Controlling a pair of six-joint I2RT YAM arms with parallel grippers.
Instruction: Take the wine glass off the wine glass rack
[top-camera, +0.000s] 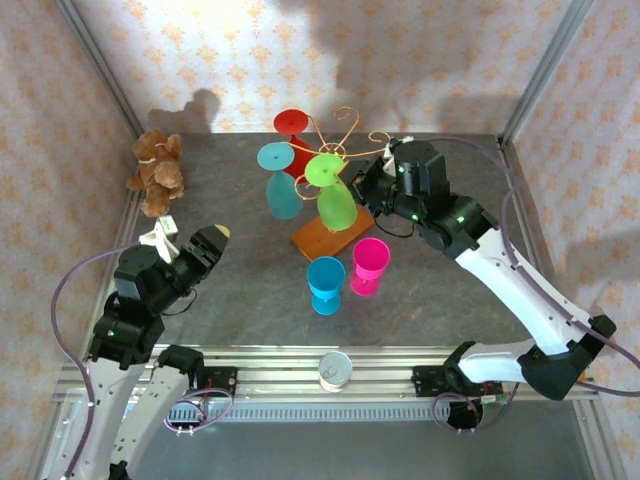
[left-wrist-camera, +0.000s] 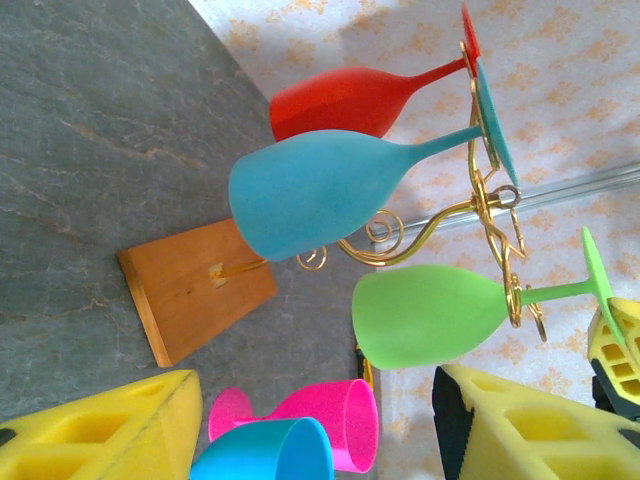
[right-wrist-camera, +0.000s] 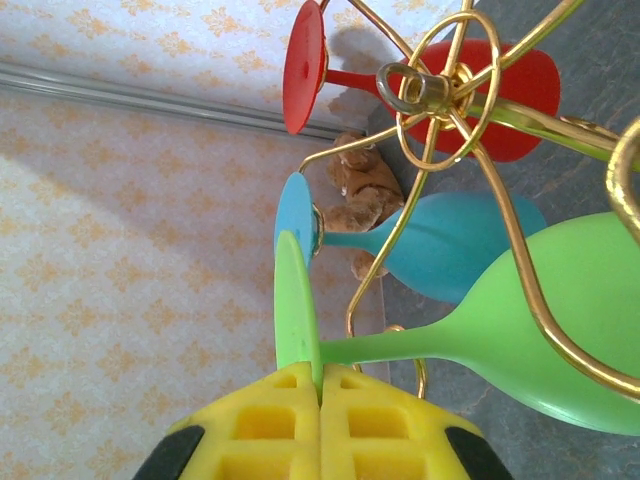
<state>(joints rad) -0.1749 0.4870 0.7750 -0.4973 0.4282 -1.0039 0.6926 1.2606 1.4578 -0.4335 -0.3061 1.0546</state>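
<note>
Surface (top-camera: 250, 310): grey, stone-patterned, carrying the rack, the glasses and the teddy bear in the top view.

Wine glass rack (top-camera: 322, 238): stood at upper centre of the top view, with its wooden base flat on the surface and its gold arms spreading above.

Right end effector (right-wrist-camera: 320, 385): reached in from the right of the top view to the rack's near arm. In the right wrist view its yellow pads were pressed together, with the rim of the green foot pinched in the seam.

Left end effector (top-camera: 200, 245): sat at lower left of the top view, well apart from the rack. Its fingers were spread and nothing lay between them.

Green wine glass (right-wrist-camera: 560, 320): hung bowl-down, its stem threaded through a gold arm. It was not yet off the rack.

Teal wine glass (top-camera: 283, 190) and red wine glass (top-camera: 292, 125): both hung from arms on the left and far side, untouched.

Blue wine glass (top-camera: 325, 283) and pink wine glass (top-camera: 368, 265): both were off the rack, on the surface just in front of its base.

Progress judgement: the grasp on the green foot looked made. What remained was sliding the stem out along the arm, clearing the curl, and setting the glass down.
</note>
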